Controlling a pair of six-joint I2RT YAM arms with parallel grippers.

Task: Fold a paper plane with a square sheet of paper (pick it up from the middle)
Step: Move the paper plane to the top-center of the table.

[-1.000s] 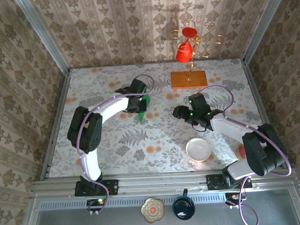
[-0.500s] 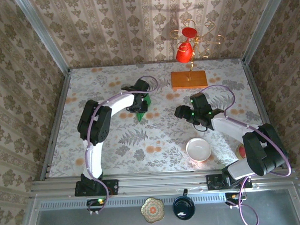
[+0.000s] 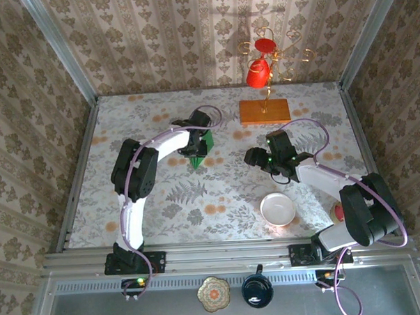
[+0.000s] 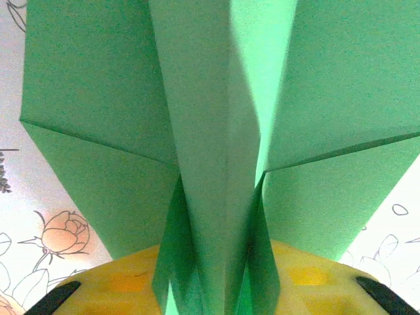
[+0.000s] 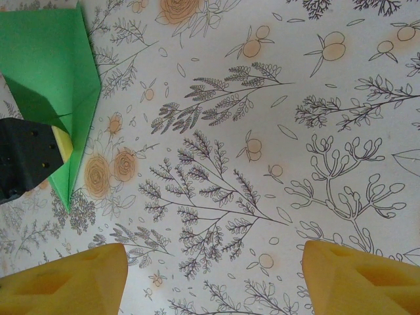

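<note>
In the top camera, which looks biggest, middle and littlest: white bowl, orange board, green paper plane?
1. orange board
2. white bowl
3. green paper plane, which the left arm partly hides

The plane [image 4: 216,131] is thin green paper, matt, with a fine grainy surface and sharp creases. The left tool [image 4: 220,295] has yellow fingers [image 4: 118,282] of matt plastic, faintly pebbled. The right tool [image 5: 213,275] is the same yellow plastic. The worktop [image 5: 262,131] carries a smooth, matt floral print; whether it is cloth or paper cannot be told. The slab [image 3: 264,111] is orange wood with a dull sheen. The bowl [image 3: 277,210] is white, smooth and glossy. The rack [image 3: 266,92] is thin, shiny gold wire, and its red cups [image 3: 258,73] are glossy. The rails [image 3: 228,253] are bare, dull metal. The walls [image 3: 156,41] are matt patterned wallpaper.
</note>
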